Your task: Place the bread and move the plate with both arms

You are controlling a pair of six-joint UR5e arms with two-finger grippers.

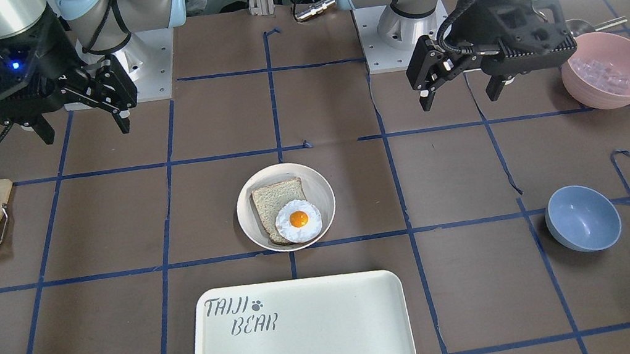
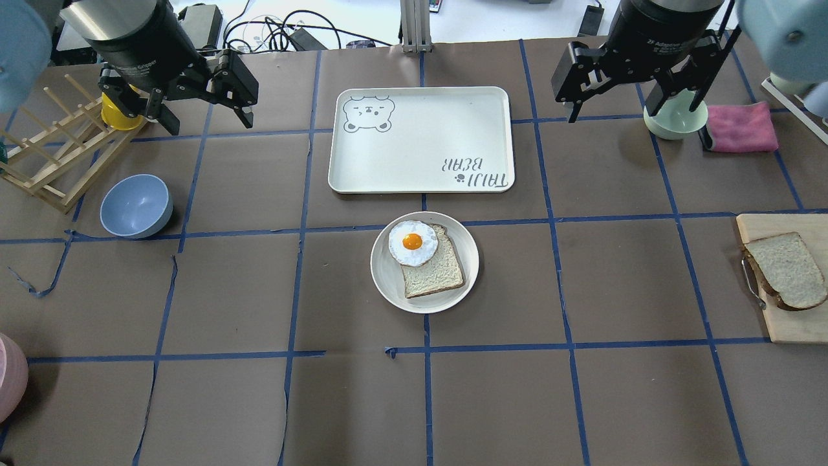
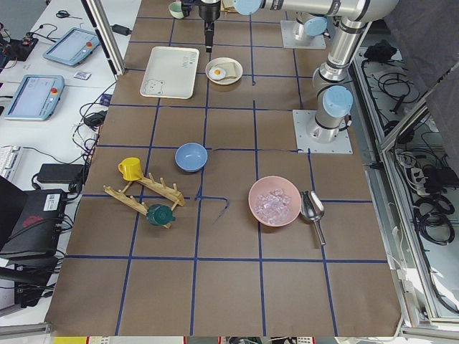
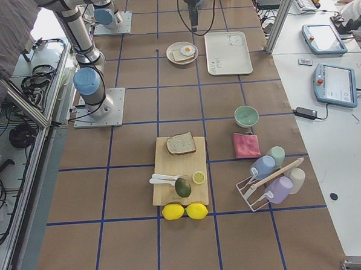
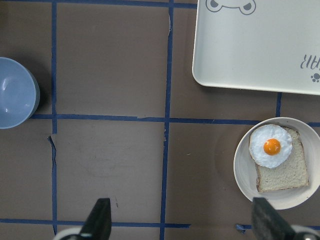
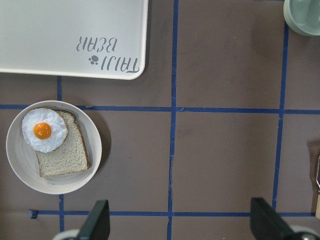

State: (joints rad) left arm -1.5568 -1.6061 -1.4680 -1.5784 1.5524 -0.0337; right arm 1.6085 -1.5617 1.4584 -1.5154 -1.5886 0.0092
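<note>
Seen from overhead, the plate (image 2: 387,275) sits mid-table (image 2: 259,401). It holds a small pale slice (image 2: 436,275), and a fried egg (image 2: 413,243) lies on the slice's 10 o'clock corner. The bread (image 2: 786,268) lies well apart at the plate's 3 o'clock, on a wooden board (image 2: 795,323). The tray (image 2: 420,142) lies at the plate's 12 o'clock, near it but not touching.

A blue bowl (image 2: 136,206) stands at 9 o'clock. A pink bowl (image 1: 584,96) at 8 o'clock holds clear cubes (image 1: 606,74). A green bowl (image 2: 676,120) stands at 2 o'clock, just beside a pink cloth (image 2: 740,126).

The left pincer (image 2: 210,120) hangs above the table at 10 o'clock with its jaws spread wide and nothing between them. The right pincer (image 2: 614,107) hangs at 2 o'clock, likewise spread and bare.
</note>
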